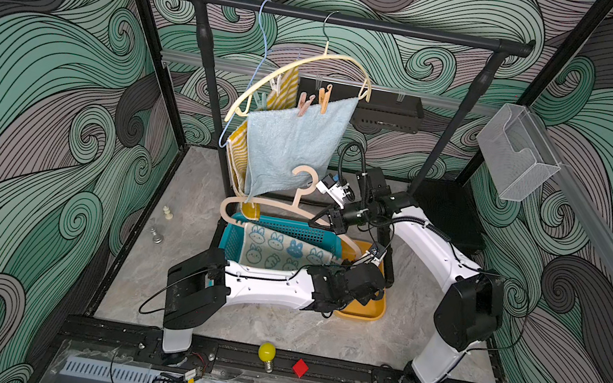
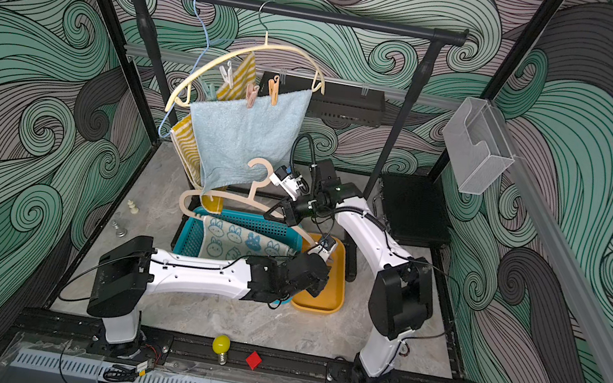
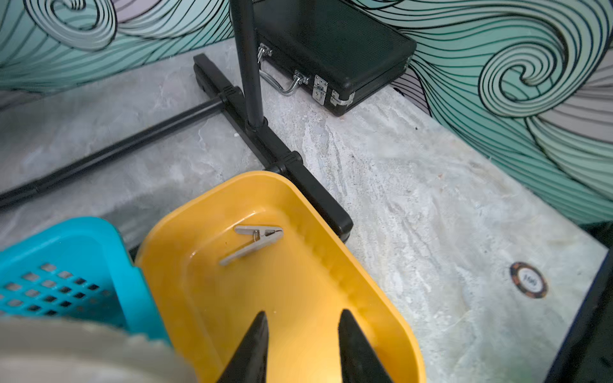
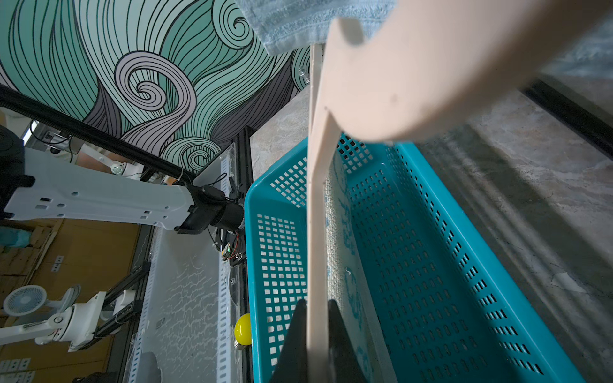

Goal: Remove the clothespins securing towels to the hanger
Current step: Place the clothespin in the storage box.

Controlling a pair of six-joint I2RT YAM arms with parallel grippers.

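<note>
My left gripper (image 3: 303, 315) hangs open over a yellow tray (image 3: 365, 275), nothing between its fingers. A pale clothespin (image 3: 255, 240) lies loose in that tray. My right gripper (image 4: 315, 303) is shut on a peach hanger (image 1: 296, 205) above the teal basket (image 1: 233, 239). A bunny-print towel (image 1: 278, 251) drapes from that hanger into the basket. On the rail, a cream hanger (image 1: 310, 59) carries a light-blue towel (image 1: 291, 148) pinned by a pink clothespin (image 1: 304, 104) and an orange clothespin (image 1: 324, 98). Behind it, a white clothespin (image 1: 276, 84) sits on a yellow-striped towel (image 1: 285, 92).
The black rack's foot (image 3: 282, 159) runs right beside the tray. A black case (image 3: 335, 49) lies at the back right, a poker chip (image 3: 528, 280) on the floor. Chess pieces (image 1: 160, 223) stand left of the basket. A yellow bulb (image 1: 266, 352) and red block (image 1: 300, 367) sit at the front edge.
</note>
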